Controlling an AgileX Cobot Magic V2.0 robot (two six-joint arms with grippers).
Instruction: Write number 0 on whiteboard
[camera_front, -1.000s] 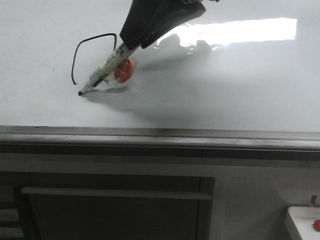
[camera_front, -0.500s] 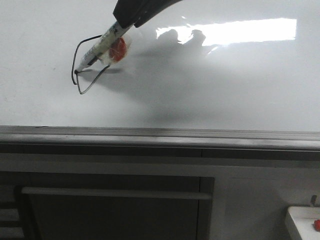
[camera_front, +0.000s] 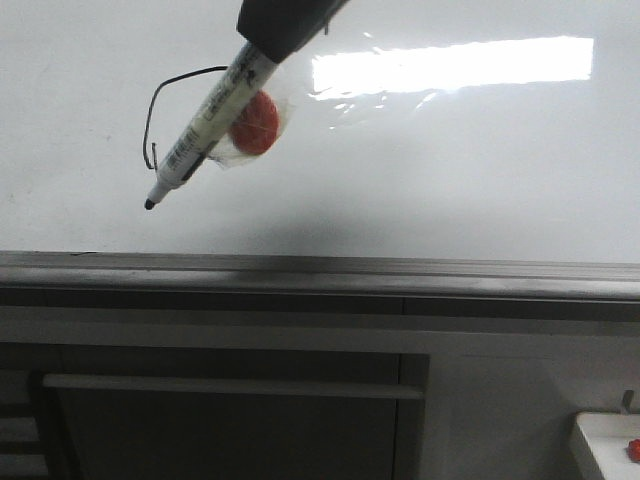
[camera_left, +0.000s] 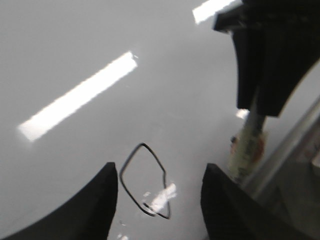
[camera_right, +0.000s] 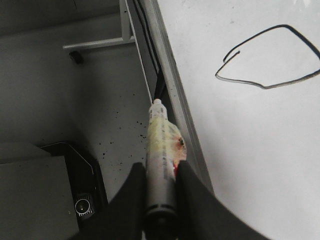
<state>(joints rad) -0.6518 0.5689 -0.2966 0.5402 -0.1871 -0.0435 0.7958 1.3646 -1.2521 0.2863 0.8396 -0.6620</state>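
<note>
The number 0 (camera_front: 150, 120) is a thin black angular loop on the whiteboard (camera_front: 450, 170), at the upper left, and the marker partly hides it. It also shows in the right wrist view (camera_right: 261, 87) and the left wrist view (camera_left: 143, 145). My right gripper (camera_front: 262, 40) is shut on a white marker (camera_front: 205, 125) that has a red disc (camera_front: 255, 125) taped to it. The marker's tip points down-left and is off the board, below the loop. The right wrist view shows the jaws (camera_right: 160, 167) clamped on the marker (camera_right: 159, 140). My left gripper (camera_left: 160, 170) is open and empty, facing the loop.
A grey metal ledge (camera_front: 320, 265) runs along the board's lower edge. Below it is a cabinet front with a bar handle (camera_front: 230, 385). A white tray (camera_front: 605, 440) with a red item sits at the lower right. A dark box (camera_right: 80, 180) lies on the floor.
The marker tip drew up from the loop's bottom point to its left side, closing the loop. It has since come off the board and now hangs lower, nearer the camera.
</note>
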